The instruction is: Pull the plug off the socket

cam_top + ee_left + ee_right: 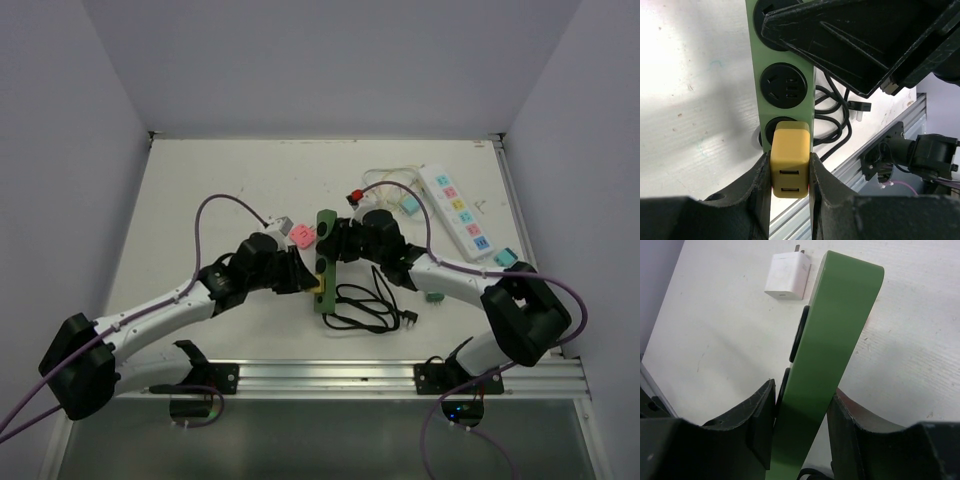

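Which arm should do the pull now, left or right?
The left arm. Its jaws are shut on the yellow plug, seated in the green power strip. The right arm has its jaws clamped on the strip's body, so it seems better placed to brace.

A yellow plug [789, 165] with two USB ports sits seated in the 6 o'clock end outlet of the long green socket strip [324, 262], held up off the table, running 12-to-6 mid-table.

Left arm [150, 315]: stretched forward and inward.
Left gripper [790, 172]: clamped on yellow plug [789, 155].
Right arm [455, 280]: elbow bent, reaching inward.
Right gripper [800, 415]: clamped across green socket strip [840, 330].
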{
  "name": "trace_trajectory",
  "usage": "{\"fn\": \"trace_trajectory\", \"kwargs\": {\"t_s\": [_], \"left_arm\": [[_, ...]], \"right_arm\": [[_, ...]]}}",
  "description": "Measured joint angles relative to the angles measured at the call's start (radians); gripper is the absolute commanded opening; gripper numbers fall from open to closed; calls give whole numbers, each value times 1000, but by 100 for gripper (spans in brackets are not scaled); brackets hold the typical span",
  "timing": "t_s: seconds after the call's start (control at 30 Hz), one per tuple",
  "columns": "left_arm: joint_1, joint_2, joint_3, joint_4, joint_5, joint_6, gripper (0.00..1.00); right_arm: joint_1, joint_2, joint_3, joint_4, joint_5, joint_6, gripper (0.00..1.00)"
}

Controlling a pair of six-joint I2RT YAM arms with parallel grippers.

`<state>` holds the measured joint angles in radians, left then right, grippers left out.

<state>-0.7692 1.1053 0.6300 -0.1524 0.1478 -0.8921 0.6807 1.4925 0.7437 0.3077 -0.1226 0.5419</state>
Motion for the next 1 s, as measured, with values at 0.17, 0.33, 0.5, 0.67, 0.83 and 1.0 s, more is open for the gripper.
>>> {"fn": "trace_trajectory", "kwargs": {"t_s": [0.17, 0.33, 0.5, 0.67, 0.83, 1.0], "left_arm": [[14, 72, 34, -5, 37, 24, 0], [16, 128, 78, -8, 79, 43, 0], [16, 146, 134, -24, 73, 69, 0], [31, 113, 135, -30, 14, 84, 0], [99, 51, 35, 12, -62, 79, 0], [197, 44, -104, 91, -100, 56, 0]], "right_arm": [[-6, 28, 6, -50, 108, -87, 0], [-35, 73, 3, -126, 223, -159, 0], [-33, 76, 2, -165, 263, -202, 0], [-33, 76, 2, -166, 266, -203, 0], [-33, 76, 2, -166, 264, -203, 0], [-33, 76, 2, -166, 261, -203, 0]]}}
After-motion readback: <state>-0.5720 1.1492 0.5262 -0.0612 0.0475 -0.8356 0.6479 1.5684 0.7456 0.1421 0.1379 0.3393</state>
